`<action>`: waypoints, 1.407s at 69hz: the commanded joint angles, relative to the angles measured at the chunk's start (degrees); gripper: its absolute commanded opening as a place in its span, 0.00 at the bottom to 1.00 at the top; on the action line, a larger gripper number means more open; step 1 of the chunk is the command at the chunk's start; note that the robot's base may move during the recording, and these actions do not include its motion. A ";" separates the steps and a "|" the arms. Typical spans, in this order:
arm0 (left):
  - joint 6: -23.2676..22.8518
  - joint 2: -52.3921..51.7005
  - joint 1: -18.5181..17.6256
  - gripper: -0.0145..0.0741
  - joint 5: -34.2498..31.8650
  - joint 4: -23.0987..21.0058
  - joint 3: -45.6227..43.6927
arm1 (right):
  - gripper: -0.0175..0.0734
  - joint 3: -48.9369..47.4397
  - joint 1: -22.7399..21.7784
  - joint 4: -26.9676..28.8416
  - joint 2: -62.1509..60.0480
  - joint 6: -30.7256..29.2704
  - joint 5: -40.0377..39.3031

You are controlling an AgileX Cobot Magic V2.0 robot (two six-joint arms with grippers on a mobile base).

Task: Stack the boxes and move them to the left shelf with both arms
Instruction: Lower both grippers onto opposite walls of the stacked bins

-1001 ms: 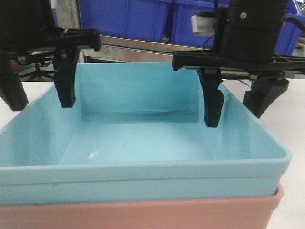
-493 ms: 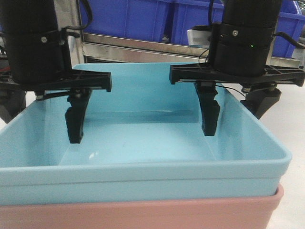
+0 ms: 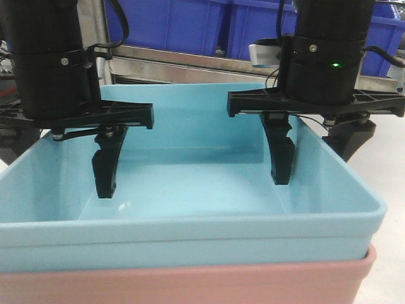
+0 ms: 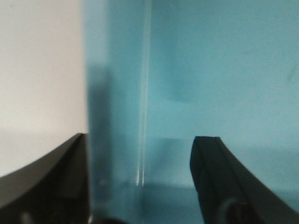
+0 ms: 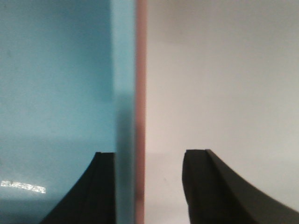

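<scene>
On the white table (image 3: 389,177), drops left gripper (image 4: 140,182) level with right gripper (image 5: 149,182), both wide open, empty, astride side walls of blue tub (image 3: 190,234) nested in pink tub (image 3: 190,285): stacked, ready for clamping.

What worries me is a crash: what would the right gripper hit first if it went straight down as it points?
The right gripper straddles the light blue box's side wall, jaws open. Its inner finger would probably touch the box floor first, though depth is unclear.

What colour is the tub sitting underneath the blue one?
The bottom tub is pale pink, clearest in the exterior front-facing view.
</scene>
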 commanded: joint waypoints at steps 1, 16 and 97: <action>0.05 -2.17 -0.22 0.53 -0.63 -0.30 -1.66 | 0.63 -1.65 -0.08 -0.80 -2.32 -0.56 0.38; 0.05 -2.17 -0.22 0.52 -0.89 -0.30 -1.66 | 0.63 -1.65 -0.08 -0.67 -2.07 -0.56 0.61; 0.05 -2.17 -0.22 0.16 -0.89 -1.13 -1.66 | 0.25 -1.65 -0.08 0.39 -2.07 -0.50 0.97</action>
